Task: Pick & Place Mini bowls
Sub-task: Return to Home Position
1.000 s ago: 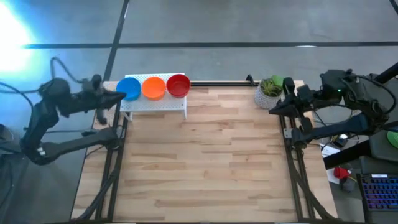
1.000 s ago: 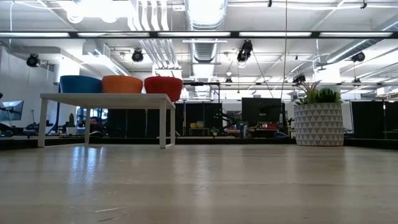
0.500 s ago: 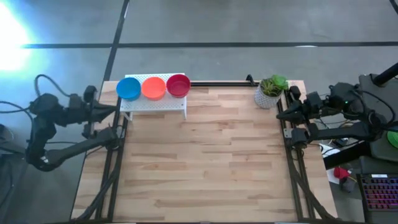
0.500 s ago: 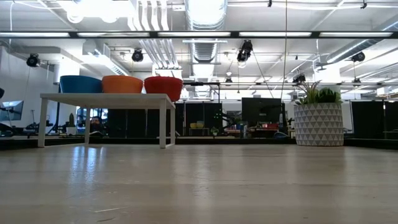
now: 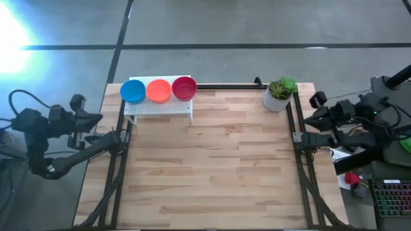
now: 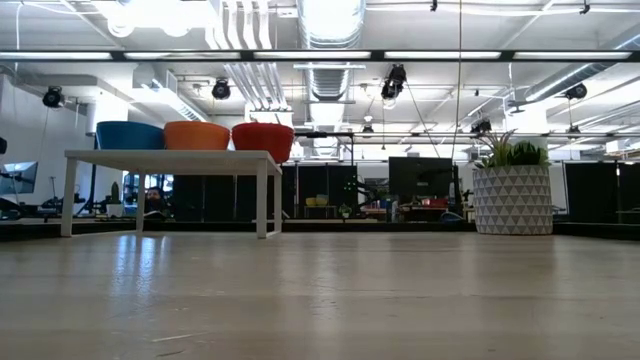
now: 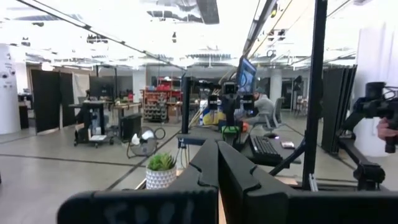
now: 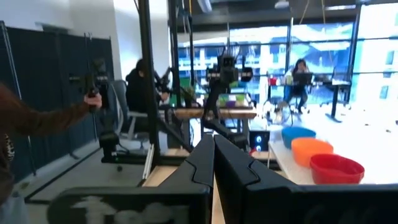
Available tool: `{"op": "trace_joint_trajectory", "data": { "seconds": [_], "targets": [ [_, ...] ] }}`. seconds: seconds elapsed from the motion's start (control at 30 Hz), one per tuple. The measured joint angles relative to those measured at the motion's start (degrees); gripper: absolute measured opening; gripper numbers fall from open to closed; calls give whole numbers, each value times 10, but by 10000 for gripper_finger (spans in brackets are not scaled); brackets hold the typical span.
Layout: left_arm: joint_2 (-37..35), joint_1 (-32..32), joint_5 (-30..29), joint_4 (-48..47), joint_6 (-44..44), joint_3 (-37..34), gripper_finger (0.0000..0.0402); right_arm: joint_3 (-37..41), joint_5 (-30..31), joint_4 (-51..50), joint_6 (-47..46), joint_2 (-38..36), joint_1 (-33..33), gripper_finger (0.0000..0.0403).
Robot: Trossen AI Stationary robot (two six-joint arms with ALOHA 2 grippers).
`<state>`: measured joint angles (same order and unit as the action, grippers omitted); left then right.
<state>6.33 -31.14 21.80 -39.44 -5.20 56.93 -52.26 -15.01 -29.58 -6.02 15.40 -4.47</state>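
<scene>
Three mini bowls, blue, orange and red, stand in a row, bottoms down, on a small white stand at the table's far left. In the low view the blue bowl, orange bowl and red bowl sit on the stand top. The right wrist view shows the red bowl nearest. My left gripper is shut and hangs outside the table's left edge. My right gripper is shut, over the right edge. Their shut fingertips meet in the wrist views.
A white pot with a green plant stands at the table's far right corner. Dark frame rails run along both side edges. A keyboard and clutter lie right of the table. A person's outstretched arm shows in the room beyond.
Both arms have drawn back outward. My left gripper has moved from beside the blue bowl toward and past the table's left edge. My right gripper has moved from near the plant pot to the right edge. The bowls have stayed in place.
</scene>
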Motion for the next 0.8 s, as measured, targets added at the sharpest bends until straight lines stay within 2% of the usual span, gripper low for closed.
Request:
{"op": "trace_joint_trajectory", "data": {
  "seconds": [0.3, 0.57, 0.8],
  "targets": [
    [-34, 0, 0, 0, 39, 0, 0, 26, 0, -3, 1, -77, 0, 8],
    [-60, 0, 0, -3, 21, 0, 0, 55, 0, -1, 5, -151, 0, 8],
    [-60, 0, -1, -7, 43, -24, 0, 53, -3, -30, 35, -142, 0, 8]
  ]
}}
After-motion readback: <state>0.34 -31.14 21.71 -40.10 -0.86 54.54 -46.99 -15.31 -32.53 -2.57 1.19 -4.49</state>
